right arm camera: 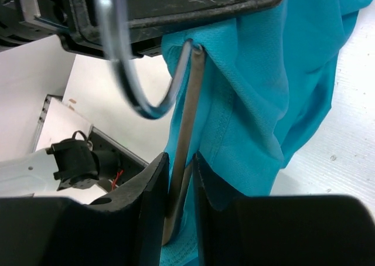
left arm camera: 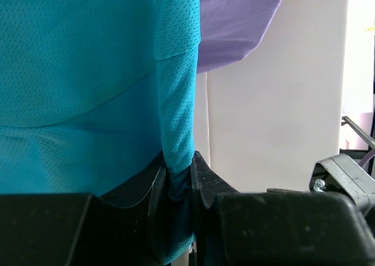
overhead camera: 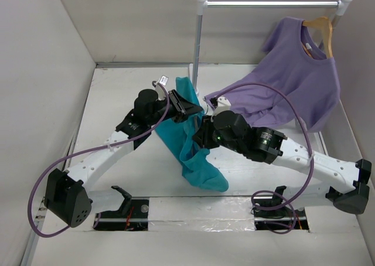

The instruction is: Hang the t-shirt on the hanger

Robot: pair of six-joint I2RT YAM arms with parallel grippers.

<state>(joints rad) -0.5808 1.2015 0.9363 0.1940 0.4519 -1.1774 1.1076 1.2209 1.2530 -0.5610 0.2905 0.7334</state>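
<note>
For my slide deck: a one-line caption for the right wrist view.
Right tool pinching the hanger, whose thin bar runs up into the teal t-shirt.

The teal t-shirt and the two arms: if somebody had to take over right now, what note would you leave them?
Left gripper: shut on a fold of the teal t-shirt, which hangs lifted off the table.
Right gripper: shut on the thin grey hanger, whose rod runs up into the shirt's cloth.
Done: both things are picked up and brought together mid-table.
Left: the shirt hangs bunched, not spread over the hanger, and how far in the hanger sits is hidden. Finish threading it.
The purple shirt on the rail is not part of the job.
</note>
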